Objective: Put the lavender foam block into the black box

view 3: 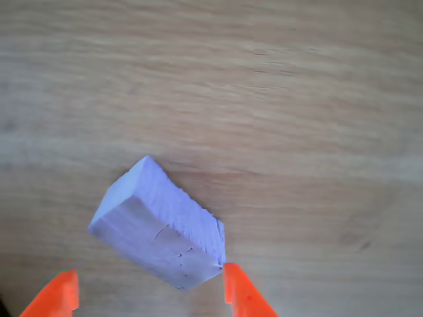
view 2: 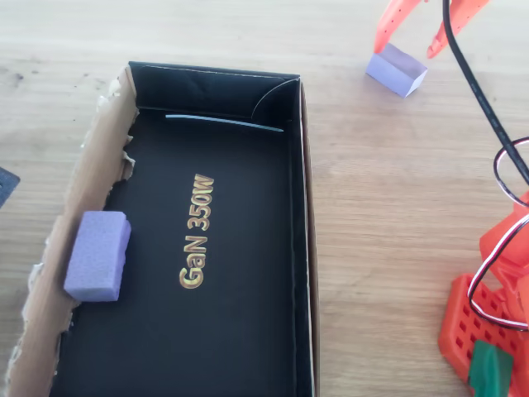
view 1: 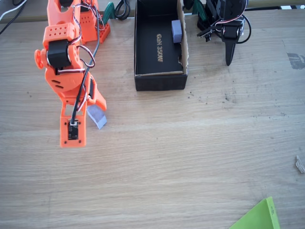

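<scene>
The lavender foam block (view 3: 158,224) lies slanted on the bare wooden table, and in the wrist view it (view 2: 397,70) rests to the right of the black box's far corner. My orange gripper (view 3: 151,285) is open and straddles the block. The right fingertip (view 3: 236,290) touches the block's near corner, while the left one stands apart from it. In the overhead view the block (view 1: 96,116) peeks out from under my arm (view 1: 66,71), left of the black box (view 1: 159,78). The black box (view 2: 302,248) is open-topped with gold lettering on its floor.
A second lavender block (view 2: 97,255) sits inside the box against its torn brown cardboard wall (view 2: 83,198). My arm's orange base (view 2: 488,331) stands left of the box. A green sheet corner (view 1: 259,217) lies at the table's near right.
</scene>
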Controlling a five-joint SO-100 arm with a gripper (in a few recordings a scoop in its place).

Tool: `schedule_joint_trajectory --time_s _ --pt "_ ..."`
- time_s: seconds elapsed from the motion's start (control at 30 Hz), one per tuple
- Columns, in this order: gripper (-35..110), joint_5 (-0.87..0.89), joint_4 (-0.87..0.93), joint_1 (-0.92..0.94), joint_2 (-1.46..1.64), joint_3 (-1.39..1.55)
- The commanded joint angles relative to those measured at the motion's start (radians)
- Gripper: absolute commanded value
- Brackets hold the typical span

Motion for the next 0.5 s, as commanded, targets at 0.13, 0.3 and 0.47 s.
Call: schedule_joint_trajectory --time_s 0.13,0.3,0.47 --pt "34 0.192 0.035 -0.012 0.017 -0.040" --pt "34 0.264 0.052 -0.026 0.031 -0.023" --pt "34 0.304 0.052 -0.028 0.044 -0.021"
